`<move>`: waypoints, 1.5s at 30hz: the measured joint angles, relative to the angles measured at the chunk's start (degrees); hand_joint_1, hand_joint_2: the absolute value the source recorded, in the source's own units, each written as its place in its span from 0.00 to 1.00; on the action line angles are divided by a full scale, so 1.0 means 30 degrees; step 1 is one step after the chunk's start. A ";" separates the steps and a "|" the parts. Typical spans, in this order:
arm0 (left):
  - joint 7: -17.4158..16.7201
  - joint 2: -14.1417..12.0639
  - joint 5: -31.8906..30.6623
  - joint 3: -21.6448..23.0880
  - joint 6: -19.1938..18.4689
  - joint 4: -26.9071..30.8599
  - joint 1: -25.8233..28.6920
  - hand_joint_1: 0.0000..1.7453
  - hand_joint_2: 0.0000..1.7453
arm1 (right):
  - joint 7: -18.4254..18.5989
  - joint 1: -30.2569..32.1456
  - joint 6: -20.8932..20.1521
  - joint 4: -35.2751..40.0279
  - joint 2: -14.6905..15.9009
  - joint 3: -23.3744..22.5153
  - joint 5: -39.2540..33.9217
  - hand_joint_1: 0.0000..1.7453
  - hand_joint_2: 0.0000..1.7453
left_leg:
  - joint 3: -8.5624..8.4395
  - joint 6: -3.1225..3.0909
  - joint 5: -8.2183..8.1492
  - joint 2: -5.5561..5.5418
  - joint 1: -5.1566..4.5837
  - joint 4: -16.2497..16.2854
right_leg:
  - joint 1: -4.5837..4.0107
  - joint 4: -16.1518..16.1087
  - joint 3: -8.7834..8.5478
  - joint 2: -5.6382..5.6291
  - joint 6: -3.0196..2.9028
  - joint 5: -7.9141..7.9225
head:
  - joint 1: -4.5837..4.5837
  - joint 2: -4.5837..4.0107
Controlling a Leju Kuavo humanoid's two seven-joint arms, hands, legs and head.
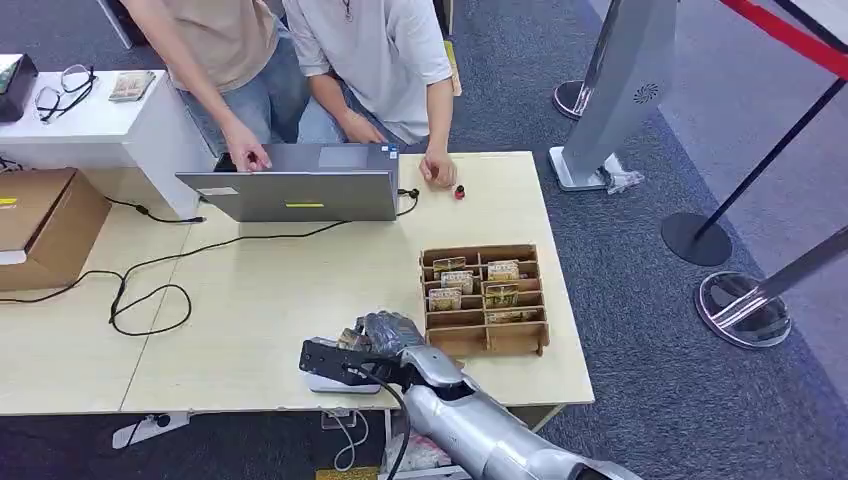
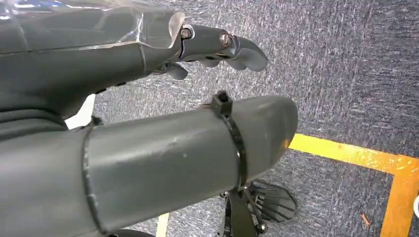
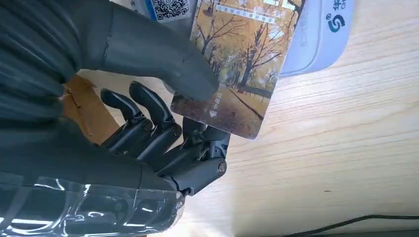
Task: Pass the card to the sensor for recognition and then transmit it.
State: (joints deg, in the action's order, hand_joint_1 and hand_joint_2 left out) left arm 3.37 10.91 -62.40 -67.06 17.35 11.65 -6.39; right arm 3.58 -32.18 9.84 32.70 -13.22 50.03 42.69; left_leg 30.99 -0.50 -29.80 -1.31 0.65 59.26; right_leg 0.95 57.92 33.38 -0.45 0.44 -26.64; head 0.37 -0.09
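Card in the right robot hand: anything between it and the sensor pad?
Nothing lies between them. In the right wrist view, the card, pinched by the right robot hand, overlaps the white sensor pad directly.

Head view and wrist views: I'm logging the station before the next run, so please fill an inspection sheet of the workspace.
Surface: light wooden table, bare in the middle.
Job's things: card pinched by the right hand over the white sensor; wooden card box holds more cards.
Clutter: laptop, cardboard box, small red item.
Hands: right holds the card; left hand hangs over carpet, holding nothing.
Cables: black cable loops across the table.
Surroundings: two people at the laptop; stanchion bases on carpet.
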 joint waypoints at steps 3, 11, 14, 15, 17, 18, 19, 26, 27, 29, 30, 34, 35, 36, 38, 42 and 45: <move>-0.0080 -0.0007 -0.0007 0.0000 -0.0007 0.0000 -0.0001 0.00 0.00 | -0.0291 0.0000 0.0328 0.0022 -0.0022 0.0000 -0.0007 1.00 1.00 | -0.0002 0.0000 0.0000 0.0000 0.0000 0.0000 | 0.0000 0.0000 -0.0001 0.0000 0.0000 0.0001 | 0.0000 0.0000; -0.0080 -0.0036 -0.0109 0.0000 -0.0131 0.0000 0.0000 0.00 0.00 | -0.0699 0.0000 0.0503 0.0953 0.0065 -0.0182 0.0000 1.00 1.00 | -0.0007 0.0000 0.0000 0.0003 0.0000 0.0000 | -0.0001 0.0000 0.0000 -0.0005 -0.0001 0.0000 | -0.0007 0.0000; -0.0080 -0.0029 -0.0109 0.0000 -0.0189 0.0007 -0.0002 0.00 0.00 | -0.1013 0.0069 0.0342 0.1845 0.0270 -0.0452 -0.0139 1.00 1.00 | -0.0007 0.0000 0.0000 0.0004 -0.0001 0.0001 | 0.0000 0.0000 0.0001 -0.0006 -0.0001 0.0000 | 0.0000 0.0000; -0.0073 -0.0036 -0.0109 0.0000 -0.0189 0.0007 -0.0001 0.00 0.00 | -0.1143 0.0095 0.0169 0.2314 0.0400 -0.0618 -0.0312 1.00 1.00 | -0.0006 0.0000 0.0000 0.0004 -0.0001 0.0001 | 0.0000 0.0000 0.0001 -0.0006 -0.0001 0.0001 | -0.0007 0.0000; -0.0065 -0.0036 -0.0095 0.0000 -0.0189 0.0007 0.0000 0.00 0.00 | -0.1487 0.0175 -0.0117 0.3200 0.0664 -0.0868 -0.0737 1.00 1.00 | -0.0005 0.0000 0.0000 0.0004 -0.0002 0.0001 | 0.0000 -0.0001 0.0000 -0.0006 -0.0001 0.0001 | 0.0000 0.0000; -0.0051 -0.0036 -0.0066 -0.0007 -0.0189 0.0000 0.0001 0.00 0.00 | -0.1662 0.0235 -0.0248 0.3711 0.0824 -0.1057 -0.0963 1.00 1.00 | -0.0004 0.0000 0.0000 0.0004 -0.0003 0.0001 | 0.0001 -0.0001 0.0001 -0.0006 0.0000 0.0001 | 0.0000 0.0000; -0.0007 -0.0036 -0.0014 0.0000 -0.0189 0.0000 0.0004 0.00 0.00 | -0.1844 0.0266 -0.0343 0.4279 0.0977 -0.1261 -0.1225 1.00 1.00 | -0.0006 0.0000 0.0000 0.0005 -0.0003 0.0002 | 0.0002 -0.0002 0.0001 -0.0007 0.0000 0.0001 | -0.0007 0.0000; 0.0270 -0.0109 0.0175 -0.0007 -0.0189 0.0000 0.0077 0.00 0.00 | -0.3061 0.0680 -0.0408 0.8614 0.2339 -0.2813 -0.2156 1.00 1.00 | -0.0005 -0.0001 -0.0001 0.0004 -0.0004 0.0003 | 0.0002 -0.0003 0.0003 -0.0006 0.0000 0.0001 | 0.0000 0.0000; 0.0277 -0.0138 0.0175 0.0000 -0.0189 0.0007 0.0079 0.00 0.00 | -0.3228 0.0750 -0.0240 0.9350 0.2551 -0.3061 -0.1981 1.00 1.00 | -0.0005 -0.0001 -0.0001 0.0002 -0.0004 0.0003 | 0.0002 -0.0004 0.0003 -0.0003 0.0000 0.0001 | -0.0007 0.0000; 0.0321 -0.0160 0.0168 0.0000 -0.0189 0.0007 0.0103 0.00 0.00 | -0.3461 0.0809 0.0278 1.0560 0.2879 -0.3484 -0.1332 1.00 1.00 | -0.0003 -0.0001 -0.0001 0.0001 -0.0003 0.0003 | 0.0002 -0.0004 0.0002 -0.0002 0.0000 0.0000 | 0.0000 0.0000; 0.0328 -0.0182 0.0146 0.0000 -0.0189 0.0007 0.0115 0.00 0.00 | -0.3563 0.0806 0.0745 1.1127 0.3046 -0.3724 -0.0895 1.00 1.00 | -0.0004 -0.0001 -0.0001 0.0002 -0.0003 0.0003 | 0.0002 -0.0003 0.0002 -0.0003 -0.0001 0.0000 | 0.0000 0.0000; 0.0619 -0.0197 0.0000 0.0000 0.0159 0.0007 0.0115 0.00 0.00 | -0.3716 0.0697 0.2620 1.2625 0.3613 -0.4502 0.1394 1.00 1.00 | -0.0004 -0.0001 -0.0001 0.0003 -0.0003 0.0003 | 0.0002 -0.0003 0.0000 -0.0004 0.0000 0.0001 | 0.0000 0.0000; 0.0670 -0.0175 -0.0051 -0.0007 0.0255 0.0000 0.0117 0.00 0.00 | -0.3702 0.0579 0.3166 1.2728 0.3731 -0.4656 0.2108 1.00 1.00 | -0.0003 -0.0001 0.0000 0.0003 -0.0004 0.0003 | 0.0003 -0.0002 0.0000 -0.0004 0.0000 0.0003 | -0.0007 0.0000; 0.0670 -0.0160 -0.0124 -0.0007 0.0356 0.0000 0.0114 0.00 0.00 | -0.3672 0.0383 0.3674 1.2721 0.3811 -0.4839 0.2830 1.00 1.00 | -0.0004 -0.0001 0.0000 0.0004 -0.0004 0.0003 | 0.0004 -0.0002 0.0001 -0.0004 -0.0001 0.0010 | -0.0007 0.0000; 0.0619 -0.0153 -0.0292 0.0000 0.0393 0.0007 0.0107 0.00 0.00 | -0.3563 -0.0289 0.4686 1.2370 0.3912 -0.5225 0.4418 1.00 1.00 | -0.0003 -0.0011 0.0009 0.0011 -0.0004 0.0003 | 0.0004 -0.0001 0.0002 -0.0012 0.0002 0.0028 | -0.0007 0.0000; 0.0415 -0.0153 -0.0452 0.0000 0.0364 0.0007 0.0060 0.00 0.00 | -0.3176 -0.2099 0.5771 1.0423 0.3847 -0.5661 0.6260 1.00 1.00 | -0.0005 0.0005 0.0025 0.0018 -0.0003 0.0003 | 0.0003 -0.0001 0.0001 -0.0018 0.0015 0.0045 | -0.0007 0.0000; 0.0248 -0.0175 -0.0430 0.0000 0.0358 0.0007 0.0043 0.00 0.00 | -0.2938 -0.3524 0.6665 0.8041 0.3505 -0.5829 0.7618 1.00 1.00 | -0.0002 0.0022 0.0045 0.0017 -0.0001 0.0003 | 0.0002 0.0002 0.0001 -0.0018 0.0000 0.0057 | -0.0015 0.0000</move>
State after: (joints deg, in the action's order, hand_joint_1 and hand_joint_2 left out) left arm 4.11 10.38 -63.69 -67.06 18.43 11.67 -6.26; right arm -5.23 -42.75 29.83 56.82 -2.71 32.54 65.54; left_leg 30.98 -0.43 -29.67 -1.25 0.65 59.27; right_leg 0.96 57.92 33.38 -0.50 0.44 -26.47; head 0.33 -0.09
